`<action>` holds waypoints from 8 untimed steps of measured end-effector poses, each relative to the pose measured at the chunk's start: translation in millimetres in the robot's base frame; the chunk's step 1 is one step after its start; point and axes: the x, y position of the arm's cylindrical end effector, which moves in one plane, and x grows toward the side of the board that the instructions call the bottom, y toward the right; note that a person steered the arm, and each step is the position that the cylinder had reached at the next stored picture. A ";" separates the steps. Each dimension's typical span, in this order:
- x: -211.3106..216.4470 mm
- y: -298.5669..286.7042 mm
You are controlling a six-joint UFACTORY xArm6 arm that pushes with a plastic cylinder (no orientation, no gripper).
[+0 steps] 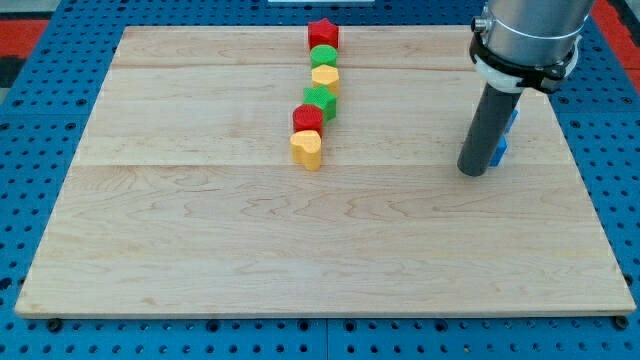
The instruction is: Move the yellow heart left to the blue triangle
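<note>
The yellow heart (307,149) lies near the board's middle, at the bottom end of a line of blocks. A blue block (501,146), mostly hidden behind the rod, shows at the view's right; its shape cannot be made out. My tip (473,171) rests on the board at the view's right, touching or just in front of the blue block, and far to the right of the yellow heart.
Above the yellow heart the line runs up: a red block (307,118), a green block (321,99), a yellow block (325,75), a green round block (323,55) and a red star (323,33). The wooden board (200,240) lies on a blue pegged surface.
</note>
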 end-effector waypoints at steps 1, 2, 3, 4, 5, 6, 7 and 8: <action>-1.2 5.7; -1.4 4.9; -0.1 -4.3; -0.1 -9.0; 9.0 -46.8; 44.4 -85.3; 62.4 -173.3; 31.5 -256.7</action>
